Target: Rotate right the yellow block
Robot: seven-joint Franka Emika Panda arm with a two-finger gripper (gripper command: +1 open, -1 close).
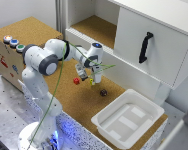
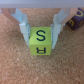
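The yellow block [image 2: 41,41] is a small yellow-green cube with a dark "S" on its upper face, held above the cork surface. In the wrist view my gripper [image 2: 41,35] straddles it, and the two pale fingers [image 2: 24,27] press against its opposite sides. In the exterior view the gripper [image 1: 92,79] points straight down near the middle of the cork table, and the yellow block [image 1: 92,83] shows only as a speck at the fingertips.
A small red block [image 1: 76,80] lies just to the exterior view's left of the gripper. A dark purplish block [image 1: 103,92] [image 2: 77,21] lies to the right. There is a white tray [image 1: 144,107] at front right, a white cabinet with a black handle [image 1: 145,47] behind, and a button box [image 1: 9,55] at left.
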